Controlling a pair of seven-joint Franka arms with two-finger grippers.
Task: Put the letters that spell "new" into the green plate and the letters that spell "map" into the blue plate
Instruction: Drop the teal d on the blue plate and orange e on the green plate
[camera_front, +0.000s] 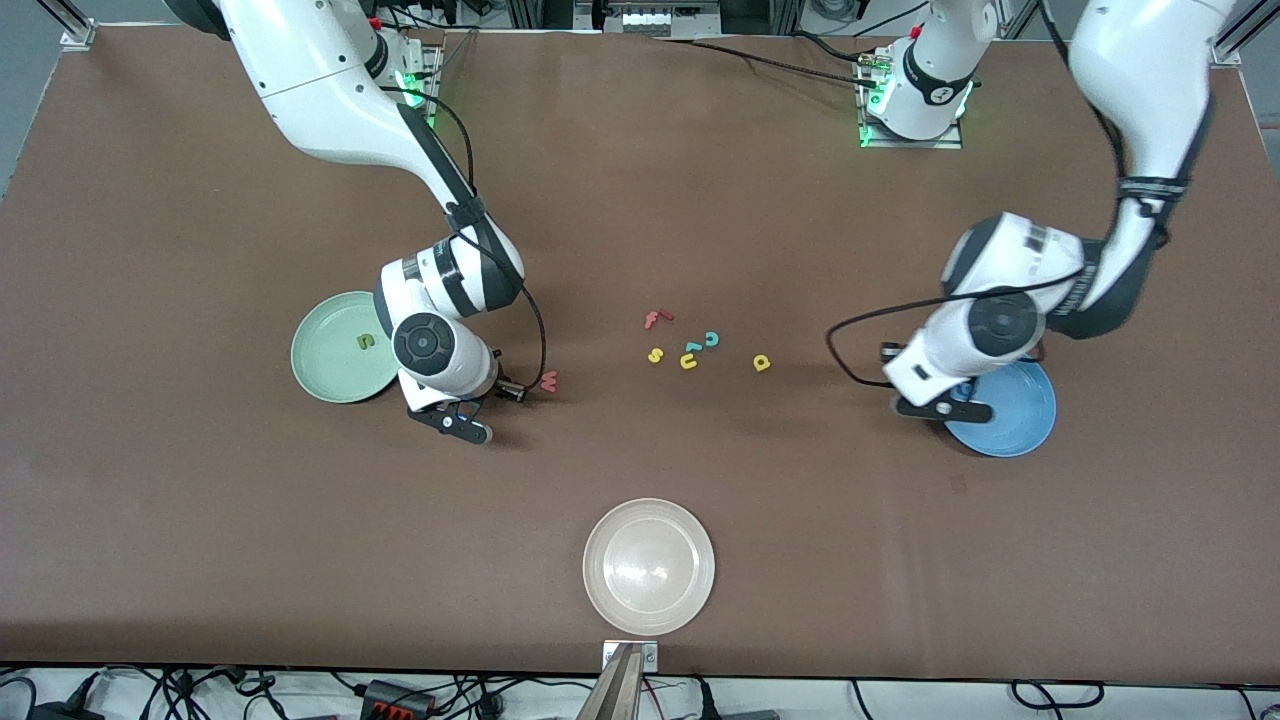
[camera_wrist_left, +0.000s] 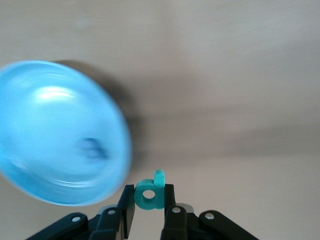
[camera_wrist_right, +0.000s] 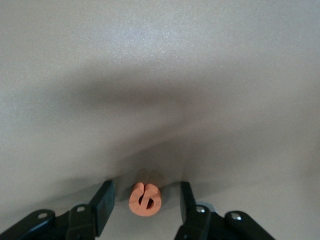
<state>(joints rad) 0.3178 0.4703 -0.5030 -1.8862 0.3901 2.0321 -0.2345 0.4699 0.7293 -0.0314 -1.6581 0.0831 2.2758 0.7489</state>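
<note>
Nearest the camera, the whitish plate sits unused. Relative to it, green plate, toward the right arm's end, holds n; right tool straddles e, unclamped. Left tool pinches p beside blue plate, which seems to hold m. W and a remain.

Glossy blue plate (matt tabletop)
</note>
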